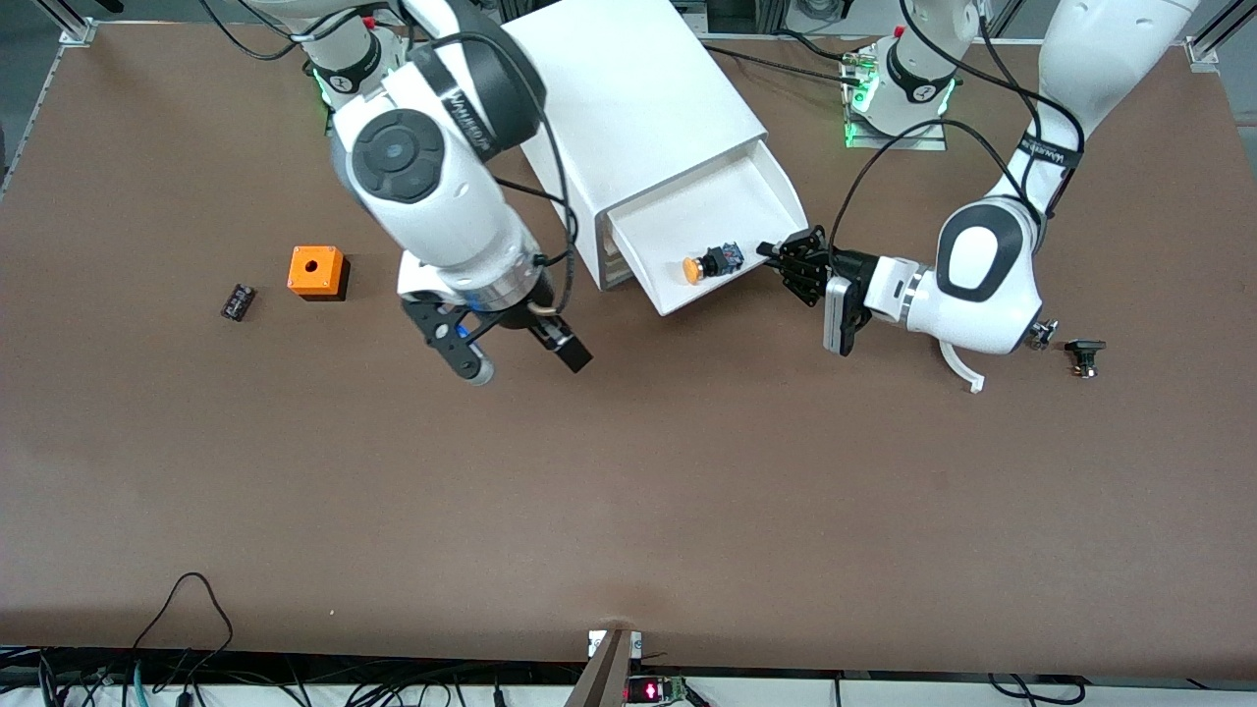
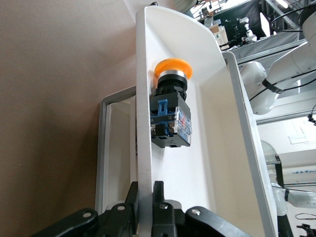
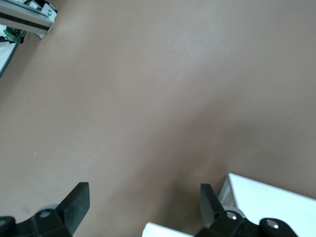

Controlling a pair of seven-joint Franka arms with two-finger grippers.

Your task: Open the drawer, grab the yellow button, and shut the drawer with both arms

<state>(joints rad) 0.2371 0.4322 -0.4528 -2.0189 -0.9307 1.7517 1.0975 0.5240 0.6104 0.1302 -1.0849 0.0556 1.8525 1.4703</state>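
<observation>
left gripper (image 1: 776, 253) jaws clamped on drawer (image 1: 732, 201) wall, button (image 1: 713, 262) inside — right gripper (image 1: 516, 353) jaws wide

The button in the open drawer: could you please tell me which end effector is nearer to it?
Left. The left end effector grips the drawer wall beside the button; the right end effector hangs open over bare table.

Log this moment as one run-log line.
drawer: pulled open | button: lying in drawer | left gripper: shut on drawer front wall | right gripper: open, over table beside cabinet
</observation>
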